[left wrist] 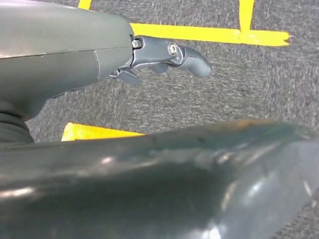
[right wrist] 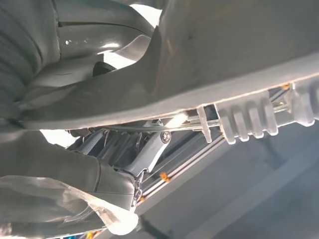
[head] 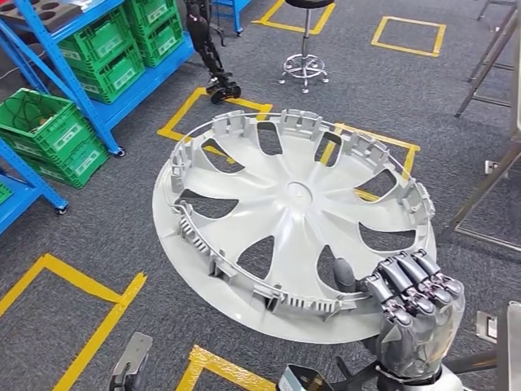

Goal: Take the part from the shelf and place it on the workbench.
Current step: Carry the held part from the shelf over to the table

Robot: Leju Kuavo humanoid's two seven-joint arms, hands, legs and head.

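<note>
The part is a large silver-white wheel cover (head: 289, 204) with curved spokes, carried flat above the grey floor in the middle of the head view. My right hand (head: 414, 305) grips its near right rim, silver-grey fingers curled over the edge and the thumb poking up through a spoke opening. From the right wrist camera, the cover's rim (right wrist: 226, 55) and clips run across the picture with my fingers (right wrist: 150, 149) wrapped beneath it. My left hand (left wrist: 165, 55) hangs over the carpet, fingers apart, holding nothing.
Blue shelving (head: 73, 57) with green crates (head: 104, 53) stands at the far left. A round stool (head: 304, 61) is ahead, metal table legs (head: 485, 187) at the right. Yellow tape squares (head: 92, 285) mark the carpet. A black robot leg (head: 208, 57) stands by the shelf.
</note>
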